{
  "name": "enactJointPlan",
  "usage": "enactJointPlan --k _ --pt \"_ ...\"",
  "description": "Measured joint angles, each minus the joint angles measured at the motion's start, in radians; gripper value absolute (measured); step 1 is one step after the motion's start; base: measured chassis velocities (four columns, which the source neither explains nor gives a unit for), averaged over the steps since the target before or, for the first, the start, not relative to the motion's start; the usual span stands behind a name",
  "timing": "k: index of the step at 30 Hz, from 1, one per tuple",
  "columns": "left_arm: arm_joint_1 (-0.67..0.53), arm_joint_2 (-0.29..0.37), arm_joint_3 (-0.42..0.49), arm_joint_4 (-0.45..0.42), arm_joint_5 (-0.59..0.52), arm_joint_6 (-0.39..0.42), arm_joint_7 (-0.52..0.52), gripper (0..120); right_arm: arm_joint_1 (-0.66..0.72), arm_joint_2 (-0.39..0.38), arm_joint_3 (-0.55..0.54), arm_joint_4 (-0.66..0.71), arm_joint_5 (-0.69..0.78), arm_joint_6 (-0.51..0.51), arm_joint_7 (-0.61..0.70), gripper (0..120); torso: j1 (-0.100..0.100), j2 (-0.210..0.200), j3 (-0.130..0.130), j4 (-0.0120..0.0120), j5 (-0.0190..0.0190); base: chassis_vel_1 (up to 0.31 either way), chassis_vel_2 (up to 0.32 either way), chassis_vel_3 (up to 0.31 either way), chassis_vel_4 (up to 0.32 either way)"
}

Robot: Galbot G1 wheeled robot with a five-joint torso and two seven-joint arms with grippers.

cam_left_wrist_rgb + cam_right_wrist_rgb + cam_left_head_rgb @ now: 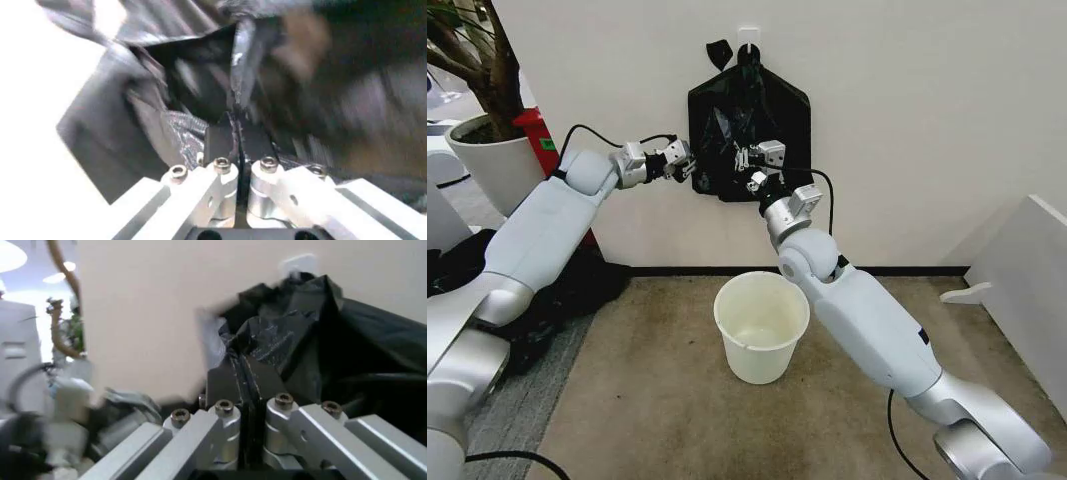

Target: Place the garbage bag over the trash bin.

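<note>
A black plastic bundle with a knotted top point(767, 110) hangs flat on the wall from a white hook point(749, 38). The garbage bag point(717, 150) is the thin, wrinkly black film at its front, also seen close up in the left wrist view point(200, 90) and the right wrist view point(320, 340). My left gripper point(692, 165) point(233, 132) is shut on that film at the lower left edge. My right gripper point(745, 165) point(241, 370) is shut on it near the middle. The trash bin point(757, 360), a cream-white bucket, stands upright on the floor below the grippers.
A white plant pot with a tree point(492, 160) and a red object point(537, 140) stand at the left by the wall. A heap of black plastic point(557, 300) lies on the floor at the left. A white panel point(1027, 280) stands at the right.
</note>
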Motion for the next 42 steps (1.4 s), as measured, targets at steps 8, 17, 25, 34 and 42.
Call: enactJointPlan --k 8,17,25,34,42 --pt "0.237 0.014 -0.129 -0.220 -0.418 -0.024 -0.140 0 -0.050 0.012 0.029 0.066 0.152 0.031 0.150 0 0.000 0.000 0.000 0.0000 0.0000 0.000 0.000 0.000 0.000" --pt "0.532 0.080 -0.253 -0.538 -0.513 -0.028 -0.201 0 -0.217 -0.046 0.045 0.321 0.264 0.063 0.185 0 0.000 0.000 0.000 0.0000 0.0000 0.000 0.000 0.000 0.000" --pt "0.734 0.160 -0.280 -0.706 -0.491 -0.028 -0.209 0 -0.428 -0.130 0.090 0.442 0.196 0.062 0.155 0 0.000 0.000 0.000 0.0000 -0.0003 0.000 0.000 0.000 0.000" --pt "0.820 0.150 -0.276 -0.718 -0.437 -0.011 -0.233 0 -0.566 -0.134 0.154 0.446 0.125 0.042 0.199 0 0.000 0.000 0.000 0.0000 0.0000 0.000 0.000 0.000 0.000" --pt "0.867 0.106 -0.261 -0.730 -0.410 0.036 -0.288 0 -0.611 -0.117 0.190 0.436 0.100 0.001 0.284 0 0.000 0.000 0.000 0.0000 0.0001 0.000 0.000 0.000 0.000"
